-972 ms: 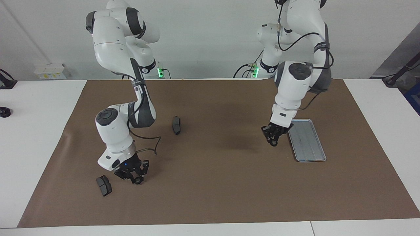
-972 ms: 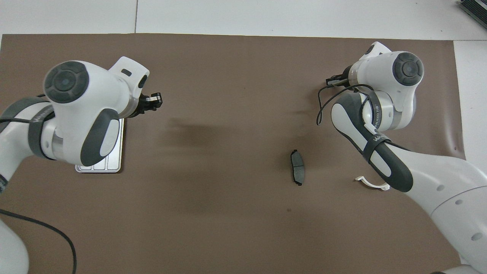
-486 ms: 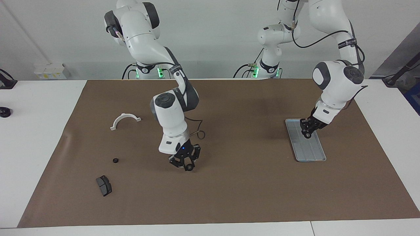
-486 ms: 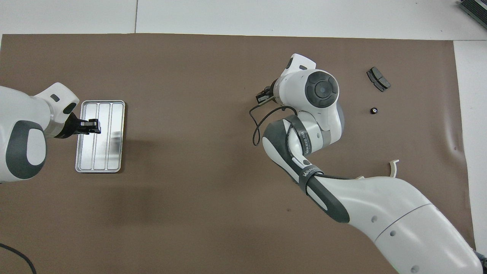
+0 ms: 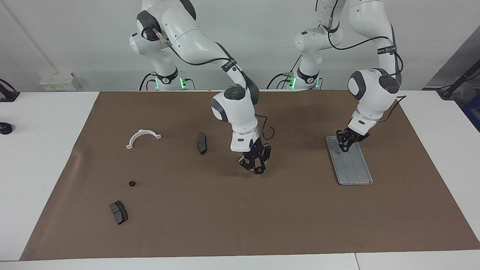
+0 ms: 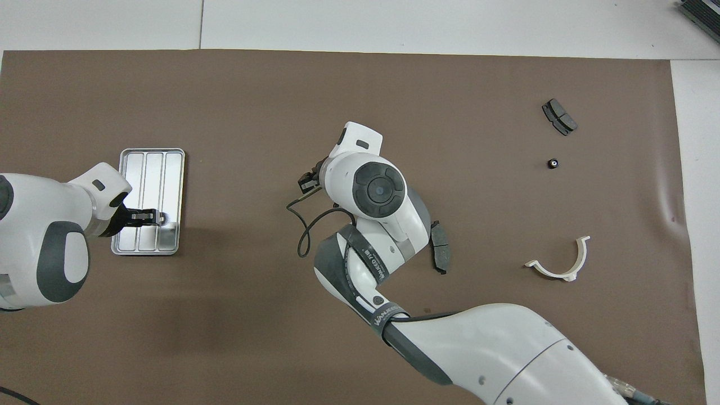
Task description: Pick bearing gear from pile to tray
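Observation:
One small black bearing gear (image 5: 131, 183) (image 6: 553, 163) lies on the brown mat toward the right arm's end. My right gripper (image 5: 258, 169) (image 6: 305, 184) hangs over the middle of the mat, shut on another small round black part that looks like a bearing gear (image 5: 259, 171). The silver ridged tray (image 5: 354, 170) (image 6: 153, 169) lies toward the left arm's end. My left gripper (image 5: 344, 147) (image 6: 151, 216) is low over the tray's end nearer the robots. A small dark piece shows at its tip; whether it is gripped does not show.
Two dark brake pads lie on the mat: one (image 5: 201, 143) (image 6: 440, 254) near the right arm's wrist, the other (image 5: 118, 212) (image 6: 558, 116) farther out beside the loose bearing gear. A white half-ring (image 5: 143, 137) (image 6: 559, 265) lies nearer the robots.
My right arm has swung from the loose parts toward the mat's middle, carrying its small part. My left gripper has moved from beside the tray to over its nearer end.

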`<state>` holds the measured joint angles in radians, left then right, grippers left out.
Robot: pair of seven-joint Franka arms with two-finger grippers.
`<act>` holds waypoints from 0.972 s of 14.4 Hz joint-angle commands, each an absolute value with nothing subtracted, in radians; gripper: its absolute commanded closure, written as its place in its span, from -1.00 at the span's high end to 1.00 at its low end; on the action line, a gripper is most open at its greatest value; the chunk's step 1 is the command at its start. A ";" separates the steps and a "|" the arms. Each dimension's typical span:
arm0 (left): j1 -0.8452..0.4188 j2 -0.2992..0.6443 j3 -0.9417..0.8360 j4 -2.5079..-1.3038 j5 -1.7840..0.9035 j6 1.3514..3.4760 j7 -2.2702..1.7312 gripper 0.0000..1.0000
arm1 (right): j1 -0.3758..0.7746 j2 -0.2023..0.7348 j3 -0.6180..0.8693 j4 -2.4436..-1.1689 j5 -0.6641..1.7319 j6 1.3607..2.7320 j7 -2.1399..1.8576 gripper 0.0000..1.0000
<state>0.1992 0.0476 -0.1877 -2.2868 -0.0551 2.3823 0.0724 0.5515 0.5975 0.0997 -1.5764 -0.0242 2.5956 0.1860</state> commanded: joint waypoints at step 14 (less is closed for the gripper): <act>-0.036 0.126 -0.183 -1.960 -0.092 2.313 -0.257 1.00 | 0.537 0.519 0.094 -1.589 -0.103 2.384 0.237 -0.04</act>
<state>0.0286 0.1010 -0.1975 -1.9773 -0.0800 2.2852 -0.2038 0.5828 0.5713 0.0825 -1.5742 -0.0868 2.4563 0.2679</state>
